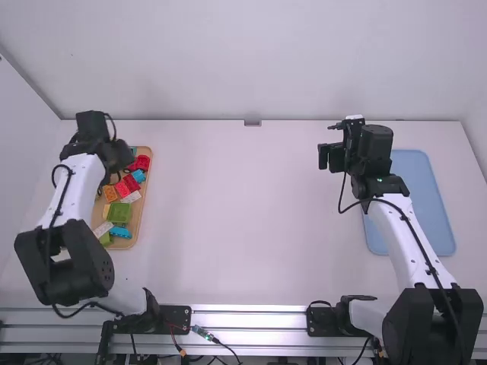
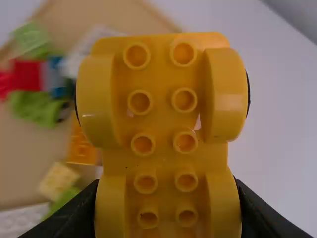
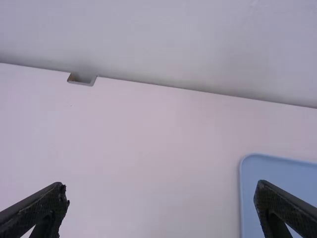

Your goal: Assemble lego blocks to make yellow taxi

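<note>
Over the far part of the wooden tray [image 1: 141, 215] at the left is my left gripper [image 1: 116, 156]. In the left wrist view, the yellow wheeled base [image 2: 163, 119] with two rows of round studs is clamped between the two sides of my left gripper [image 2: 165, 193]. Loose blocks lie in the tray below, among them a green block [image 1: 119, 213], a red block [image 1: 140, 163] and an orange block [image 2: 82, 146]. My right gripper [image 1: 329, 157] hangs over the table left of the blue tray; in its wrist view, that gripper [image 3: 161, 191] has widely parted fingers with nothing between them.
The blue tray [image 1: 417, 201] lies at the right, partly behind the right arm, with no blocks visible on it. White table surface [image 1: 236, 213] stretches between the arms. A small metal bracket [image 1: 253, 122] sits at the table's back edge by the wall.
</note>
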Robot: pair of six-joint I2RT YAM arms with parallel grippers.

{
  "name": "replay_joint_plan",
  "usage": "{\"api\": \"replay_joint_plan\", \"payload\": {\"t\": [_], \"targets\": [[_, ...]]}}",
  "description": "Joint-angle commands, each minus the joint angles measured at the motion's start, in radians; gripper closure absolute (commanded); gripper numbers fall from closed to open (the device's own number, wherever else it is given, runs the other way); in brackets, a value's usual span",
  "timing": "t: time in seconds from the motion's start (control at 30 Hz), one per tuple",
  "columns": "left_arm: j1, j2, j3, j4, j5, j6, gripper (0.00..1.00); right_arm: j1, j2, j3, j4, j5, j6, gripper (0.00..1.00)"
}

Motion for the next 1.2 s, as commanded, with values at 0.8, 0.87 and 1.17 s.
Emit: {"api": "replay_joint_plan", "payload": {"t": [0.8,0.87,1.17], "targets": [[-0.776,0.258,-0.151,-0.010,0.098,1.247,0.98,0.001,0.007,0.033,-0.006,0.003,0.003,0.01],[-0.776,0.270,-0.180,0.045,0.103,1.247,0.98,0.001,0.007,0.032,-0.004,0.002,0.003,0.01],[-0.775,0.281,-0.252,0.120,0.150,1.258,0.94,0.001,0.007,0.032,-0.003,0.001,0.003,0.01]]}}
